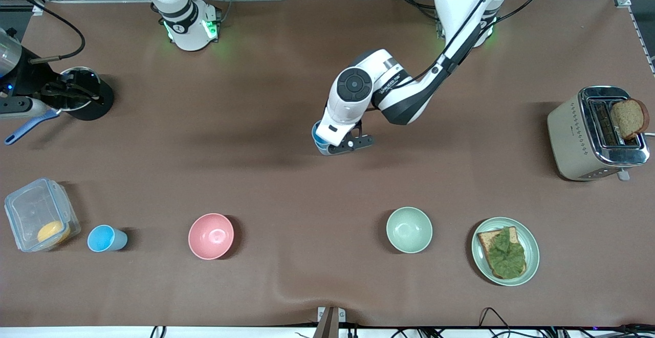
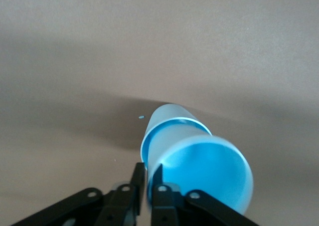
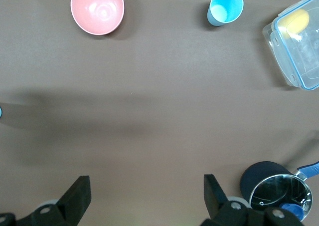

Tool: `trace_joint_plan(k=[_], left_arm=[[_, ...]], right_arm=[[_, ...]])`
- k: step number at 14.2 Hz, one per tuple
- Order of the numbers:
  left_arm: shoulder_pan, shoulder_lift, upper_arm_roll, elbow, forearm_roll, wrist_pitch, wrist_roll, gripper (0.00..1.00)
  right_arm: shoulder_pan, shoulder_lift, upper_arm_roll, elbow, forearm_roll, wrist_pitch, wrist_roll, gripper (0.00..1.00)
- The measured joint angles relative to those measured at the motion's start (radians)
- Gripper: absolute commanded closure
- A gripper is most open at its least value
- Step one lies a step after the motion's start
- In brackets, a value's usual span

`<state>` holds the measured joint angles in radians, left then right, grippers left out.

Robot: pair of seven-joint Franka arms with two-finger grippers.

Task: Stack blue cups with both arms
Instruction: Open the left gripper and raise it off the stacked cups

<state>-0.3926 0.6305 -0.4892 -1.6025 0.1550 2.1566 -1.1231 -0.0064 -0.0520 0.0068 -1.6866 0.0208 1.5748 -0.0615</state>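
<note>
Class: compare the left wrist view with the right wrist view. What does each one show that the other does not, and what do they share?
Only the left wrist view shows the left gripper shut on the rim of two nested blue cups. Only the right wrist view shows the open right gripper, a single blue cup, the pink bowl, a clear container and a pot. Both show the brown table.

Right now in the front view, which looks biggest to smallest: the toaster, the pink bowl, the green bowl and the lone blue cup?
1. Toaster, clearly biggest.
2. Pink bowl and green bowl: they look about the same size, so I won't rank them.
3. Blue cup beside the plastic box, smallest.
</note>
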Motion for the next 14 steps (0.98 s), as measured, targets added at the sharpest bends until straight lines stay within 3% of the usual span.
trace_joint_plan(k=[4, 7, 10, 14], left_arm=[[-0.010, -0.006, 0.004, 0.036, 0.056, 0.001, -0.018, 0.00], [0.003, -0.034, 0.065, 0.078, 0.062, -0.022, -0.014, 0.00], [0.070, -0.074, 0.105, 0.149, 0.062, -0.147, 0.043, 0.00], [0.199, -0.159, 0.106, 0.229, 0.062, -0.337, 0.201, 0.00]], right_arm=[[0.000, 0.001, 0.000, 0.011, -0.001, 0.002, 0.000, 0.00], [0.000, 0.002, 0.002, 0.022, -0.001, 0.002, 0.000, 0.00], [0.001, 0.005, 0.002, 0.022, -0.001, 0.002, 0.000, 0.00], [0.001, 0.006, 0.002, 0.022, -0.002, 0.001, 0.000, 0.00]])
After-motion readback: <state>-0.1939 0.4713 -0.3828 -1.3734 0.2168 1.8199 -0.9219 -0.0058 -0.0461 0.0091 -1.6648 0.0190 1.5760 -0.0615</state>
